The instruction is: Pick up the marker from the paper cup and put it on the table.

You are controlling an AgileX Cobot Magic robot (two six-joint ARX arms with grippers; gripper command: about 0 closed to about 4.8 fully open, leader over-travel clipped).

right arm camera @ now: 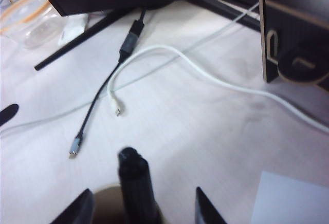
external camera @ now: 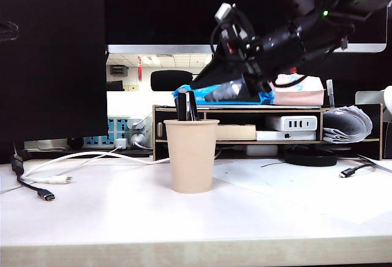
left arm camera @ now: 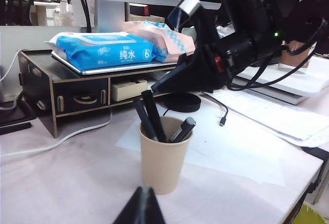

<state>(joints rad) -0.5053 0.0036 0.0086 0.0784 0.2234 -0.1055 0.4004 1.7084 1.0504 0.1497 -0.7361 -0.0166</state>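
Observation:
The beige paper cup (external camera: 191, 155) stands upright at the middle of the white table (external camera: 110, 218), with dark pens (external camera: 186, 106) sticking out of it. In the left wrist view the cup (left arm camera: 164, 160) holds three of them. My right gripper (external camera: 199, 85) reaches in from the upper right and hangs just above the pen tops. In the right wrist view it is open (right arm camera: 144, 206), and the black marker (right arm camera: 134, 183) with its rounded cap stands between the two fingers, touching neither. My left gripper (left arm camera: 144, 206) is shut and empty, well above the table in front of the cup.
A wooden monitor shelf (external camera: 245, 111) stands behind the cup with a blue wipes pack (left arm camera: 103, 49) on top. White and black cables (external camera: 55, 178) lie on the table to the left. Sheets of paper (external camera: 294, 184) lie to the right. A dark monitor (external camera: 52, 52) fills the back left.

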